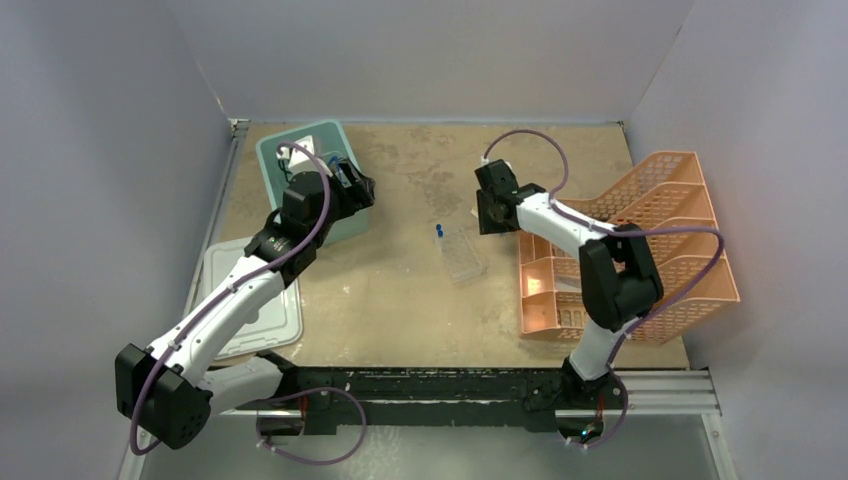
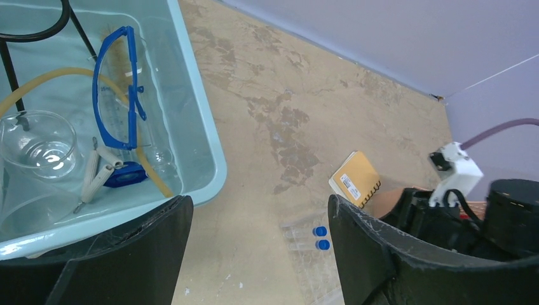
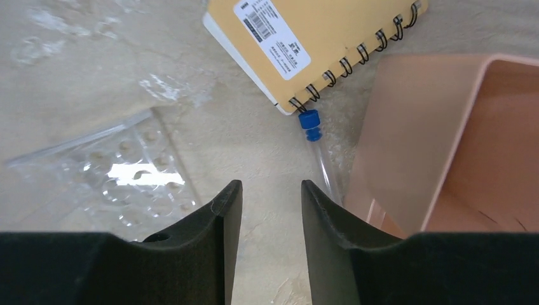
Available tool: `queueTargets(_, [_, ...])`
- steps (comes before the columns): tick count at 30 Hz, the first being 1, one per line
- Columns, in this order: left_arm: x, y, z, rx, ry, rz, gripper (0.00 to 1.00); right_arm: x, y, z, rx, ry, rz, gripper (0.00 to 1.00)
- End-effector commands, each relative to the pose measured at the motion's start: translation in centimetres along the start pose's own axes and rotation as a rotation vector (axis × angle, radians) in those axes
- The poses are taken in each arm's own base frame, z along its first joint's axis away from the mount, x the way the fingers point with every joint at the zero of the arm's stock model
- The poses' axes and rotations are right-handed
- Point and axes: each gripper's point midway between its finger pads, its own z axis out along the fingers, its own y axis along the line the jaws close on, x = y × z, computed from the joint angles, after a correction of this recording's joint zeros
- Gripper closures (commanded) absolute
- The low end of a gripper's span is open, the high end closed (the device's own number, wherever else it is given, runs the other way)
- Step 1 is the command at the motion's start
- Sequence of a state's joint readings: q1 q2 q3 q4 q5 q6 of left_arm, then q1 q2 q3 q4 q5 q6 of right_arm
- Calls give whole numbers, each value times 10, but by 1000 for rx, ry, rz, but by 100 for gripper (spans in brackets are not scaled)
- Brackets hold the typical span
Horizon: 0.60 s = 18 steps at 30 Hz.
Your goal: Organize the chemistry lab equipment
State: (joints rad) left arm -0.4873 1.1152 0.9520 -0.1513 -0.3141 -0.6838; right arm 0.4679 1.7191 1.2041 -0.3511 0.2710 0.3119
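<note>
1. Top: left gripper (image 1: 358, 185) over teal tub (image 1: 268, 150), well left of clear rack (image 1: 464, 258); right gripper (image 1: 490, 212) just beyond rack.
2. Left wrist: left gripper jaws wide, empty; blue-framed clear goggles (image 2: 116, 86), small beaker (image 2: 39, 145), amber tubing (image 2: 60, 71) in tub, left of rack.
3. Right wrist: right gripper jaws parted, empty; blue-capped tube (image 3: 309, 121) near rack, not in it.

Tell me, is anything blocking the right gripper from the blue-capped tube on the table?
Nothing visible does. Only bare table lies between the right gripper and the blue-capped tube. The tube lies close beside the orange tray, its cap at the spiral notebook corner.
</note>
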Motion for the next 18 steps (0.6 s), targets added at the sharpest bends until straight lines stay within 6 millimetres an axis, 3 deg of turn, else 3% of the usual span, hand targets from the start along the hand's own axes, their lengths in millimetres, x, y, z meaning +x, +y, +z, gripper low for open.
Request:
queueTargets(1, [-15,-12,-5,46,-40,9,23,-8,-9,3,63,58,-34,56])
queueTargets(11, [-19,-10,-8,30,-42,31,23,0,-25,30,157,134,-72,52])
queueTargets(18, [-20,-9,-9,29,-44,36,23,10,-22,47,62,184,-150,50])
